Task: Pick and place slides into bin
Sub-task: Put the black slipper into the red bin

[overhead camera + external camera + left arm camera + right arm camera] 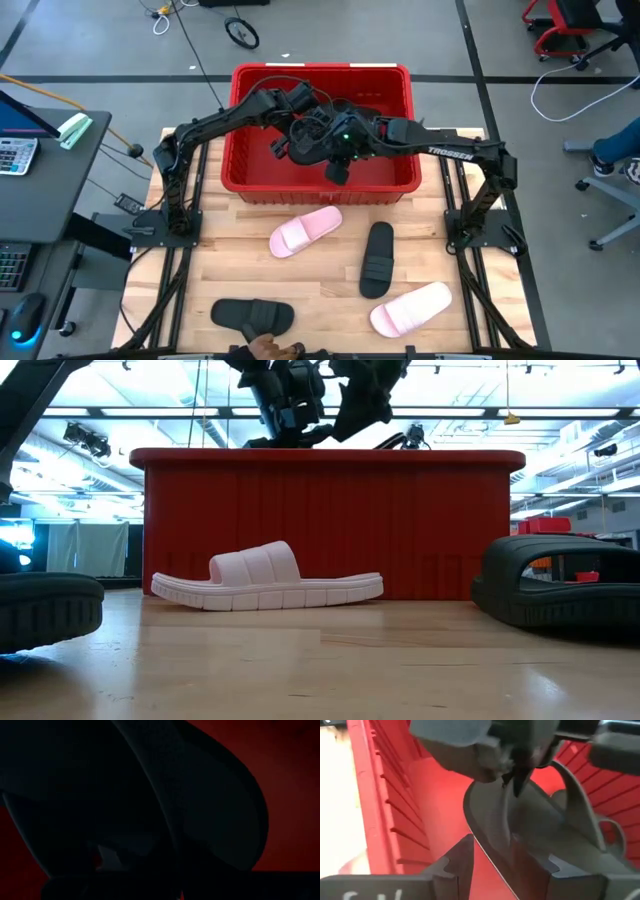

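Four slides are seen on the table in front of the bin point(322, 186): pink slide point(305, 231) nearest the red ribbed wall, black slide point(377, 259) beside it, second pink slide point(411, 308) near the right front, second black slide point(252, 315) at the front edge. A dark thong flip-flop point(540, 840) is held over the bin's inside, pinched between the left gripper fingers. The left gripper point(283, 146) is also positioned above the bin; its fingers are shut.
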`<action>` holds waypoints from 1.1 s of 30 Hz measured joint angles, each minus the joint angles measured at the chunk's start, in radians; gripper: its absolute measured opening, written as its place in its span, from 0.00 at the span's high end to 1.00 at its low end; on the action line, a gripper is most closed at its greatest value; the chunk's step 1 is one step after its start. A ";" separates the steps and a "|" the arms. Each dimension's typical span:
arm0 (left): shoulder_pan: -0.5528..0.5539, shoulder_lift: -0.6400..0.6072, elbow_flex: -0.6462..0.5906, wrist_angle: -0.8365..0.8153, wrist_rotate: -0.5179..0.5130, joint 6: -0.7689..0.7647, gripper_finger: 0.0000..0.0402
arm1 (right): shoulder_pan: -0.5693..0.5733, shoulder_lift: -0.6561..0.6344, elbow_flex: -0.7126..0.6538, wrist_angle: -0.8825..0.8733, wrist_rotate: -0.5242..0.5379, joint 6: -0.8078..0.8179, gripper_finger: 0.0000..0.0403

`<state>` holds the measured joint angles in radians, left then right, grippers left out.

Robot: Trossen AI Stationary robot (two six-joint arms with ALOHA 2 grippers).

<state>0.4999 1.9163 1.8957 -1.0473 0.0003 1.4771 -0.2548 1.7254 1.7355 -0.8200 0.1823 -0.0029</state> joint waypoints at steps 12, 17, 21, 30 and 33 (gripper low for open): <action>-0.010 0.000 0.000 -0.001 -0.009 0.001 0.97 | -0.092 0.048 0.000 0.002 -0.066 -0.088 0.67; -0.010 0.000 -0.001 0.000 -0.011 0.000 0.97 | -0.128 0.056 0.000 0.007 -0.128 -0.098 0.67; -0.011 0.000 -0.001 0.003 -0.037 0.000 0.97 | -0.140 0.057 0.000 0.006 -0.192 -0.096 0.68; -0.014 0.000 -0.001 0.003 -0.063 -0.005 0.97 | -0.150 0.062 0.000 0.006 -0.271 -0.094 0.81; -0.016 0.000 -0.001 0.004 -0.074 -0.026 0.97 | -0.150 0.062 0.000 0.006 -0.271 -0.094 0.85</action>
<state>0.4840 1.9163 1.8946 -1.0432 -0.0734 1.4511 -0.4046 1.7874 1.7359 -0.8143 -0.0891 -0.0967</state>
